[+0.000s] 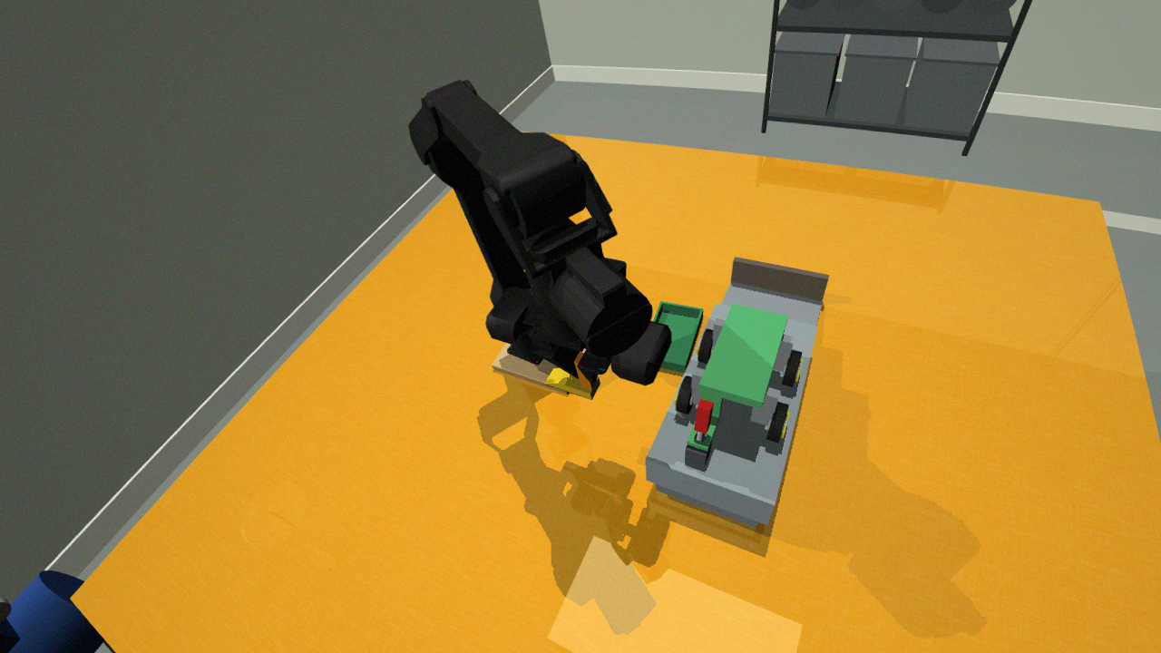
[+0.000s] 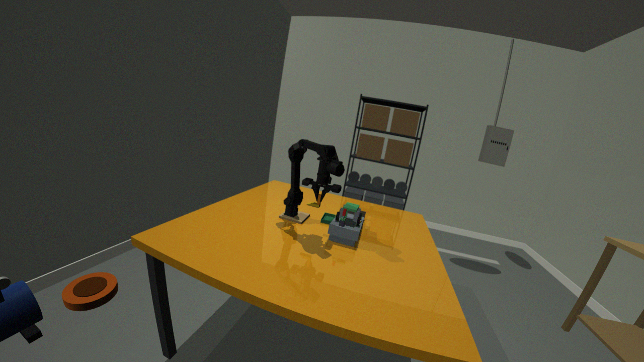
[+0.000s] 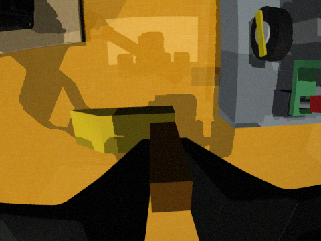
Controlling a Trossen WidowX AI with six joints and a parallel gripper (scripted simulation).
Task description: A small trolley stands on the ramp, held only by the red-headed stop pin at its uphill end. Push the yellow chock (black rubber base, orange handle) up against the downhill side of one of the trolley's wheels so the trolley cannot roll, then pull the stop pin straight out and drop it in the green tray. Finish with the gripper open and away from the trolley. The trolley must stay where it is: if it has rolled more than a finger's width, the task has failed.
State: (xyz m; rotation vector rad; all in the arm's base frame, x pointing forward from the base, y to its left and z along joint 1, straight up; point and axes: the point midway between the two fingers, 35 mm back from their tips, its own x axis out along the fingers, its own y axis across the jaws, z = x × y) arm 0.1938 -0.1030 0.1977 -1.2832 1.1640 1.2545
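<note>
My gripper [image 1: 582,369] [image 2: 319,200] [image 3: 164,146] is shut on the orange handle of the yellow chock [image 1: 570,380] [image 2: 313,204] [image 3: 91,130]. It holds the chock in the air above the table, left of the ramp [image 1: 667,446] [image 2: 345,236] [image 3: 229,77]. The green trolley [image 1: 743,349] [image 2: 351,206] stands on the ramp; one of its wheels [image 3: 280,33] shows in the wrist view. The red-headed stop pin [image 1: 704,415] [image 2: 344,211] [image 3: 315,104] stands in its bracket at the ramp's near, uphill end. The green tray [image 1: 681,336] [image 2: 327,218] looks empty, partly hidden by my arm in the top view.
The brown end board [image 1: 779,281] stands across the ramp's far, low end. The tray lies on the orange table [image 1: 365,454] [image 2: 252,261] beside the ramp's left side. My arm's beige base plate [image 1: 523,371] [image 2: 300,217] [image 3: 71,37] is left of the tray. A shelf stands beyond the table.
</note>
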